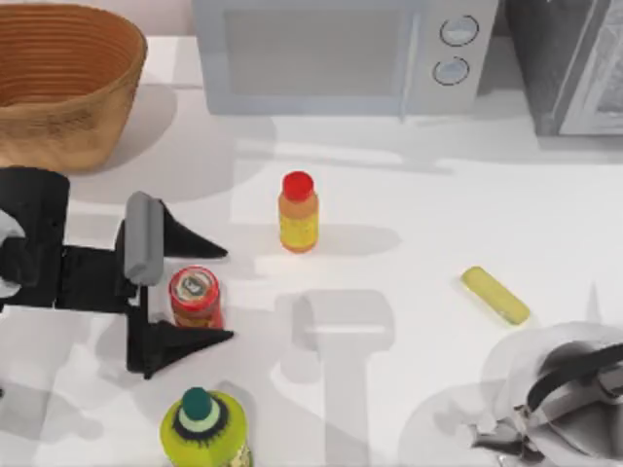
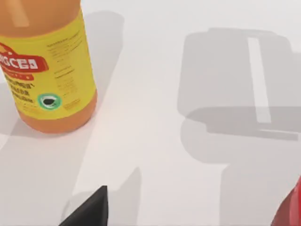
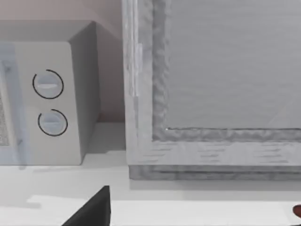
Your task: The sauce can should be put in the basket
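Note:
The sauce can [image 1: 195, 296], red with a silvery top, stands upright at the left of the table. My left gripper [image 1: 228, 294] is open and level with it, one black finger on each side, neither one touching it. The left wrist view shows one dark fingertip [image 2: 89, 211] and a red sliver of the can [image 2: 292, 207]. The woven basket [image 1: 68, 126] stands at the far left corner, well apart from the can. My right arm [image 1: 560, 389] rests parked at the near right corner.
An orange-yellow bottle with a red cap [image 1: 298, 214] [image 2: 47, 70] stands just right of the can. A lime-green bottle [image 1: 202, 428] is close to the near finger. A yellow bar [image 1: 494, 295] lies at the right. A microwave [image 1: 331, 53] [image 3: 47, 103] and a grey cabinet [image 1: 574, 58] line the back.

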